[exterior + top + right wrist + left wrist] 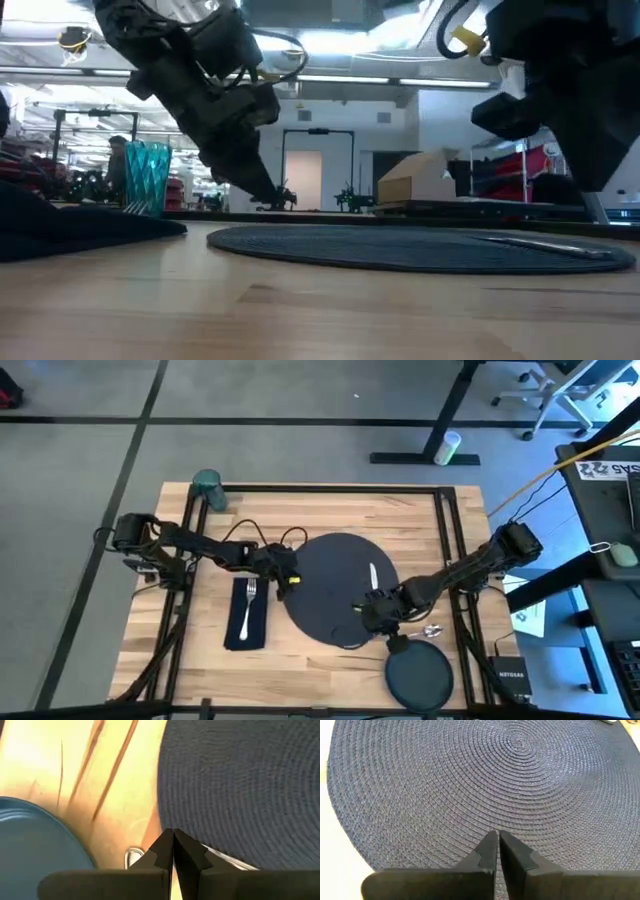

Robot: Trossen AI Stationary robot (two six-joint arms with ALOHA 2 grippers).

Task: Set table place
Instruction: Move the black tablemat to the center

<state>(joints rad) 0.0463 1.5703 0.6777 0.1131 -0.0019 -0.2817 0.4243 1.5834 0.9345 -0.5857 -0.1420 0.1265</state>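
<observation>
Fork [247, 607] lies on the napkin [246, 612] beyond my closed, empty left gripper [497, 836] over the charger [341, 589]; my pinched right gripper [173, 833] hovers by a spoon [133, 855], plate [419, 678] and cup [208, 487] unplaced.

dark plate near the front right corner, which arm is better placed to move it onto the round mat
Right. The right gripper sits at the mat's near-right edge, close to the dark plate; the left gripper is across the mat by the napkin.
</observation>
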